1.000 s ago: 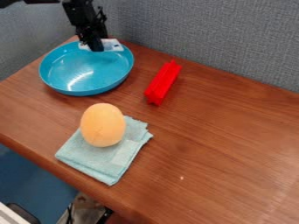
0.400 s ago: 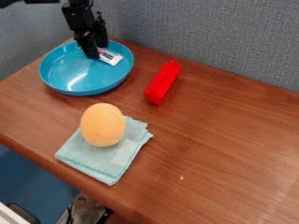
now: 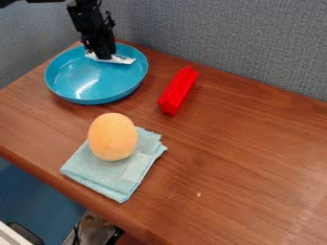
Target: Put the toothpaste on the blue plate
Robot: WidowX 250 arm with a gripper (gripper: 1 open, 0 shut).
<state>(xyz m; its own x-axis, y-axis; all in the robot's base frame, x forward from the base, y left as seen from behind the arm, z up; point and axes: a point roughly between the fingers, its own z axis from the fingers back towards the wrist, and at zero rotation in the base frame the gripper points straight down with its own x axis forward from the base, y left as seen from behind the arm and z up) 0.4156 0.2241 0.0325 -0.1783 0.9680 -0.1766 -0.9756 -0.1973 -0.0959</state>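
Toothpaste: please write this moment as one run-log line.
toothpaste: lying in blue plate, far rim | end effector: above toothpaste, grip unclear

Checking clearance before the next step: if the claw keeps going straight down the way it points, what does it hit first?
Most likely the toothpaste, lying on the far rim of the blue plate right under the claw. Contact can't be judged from this single view; the plate's rim is just below the tube.

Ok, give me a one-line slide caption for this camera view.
Gripper over the toothpaste at the blue plate's far rim; red bar and orange ball nearby.
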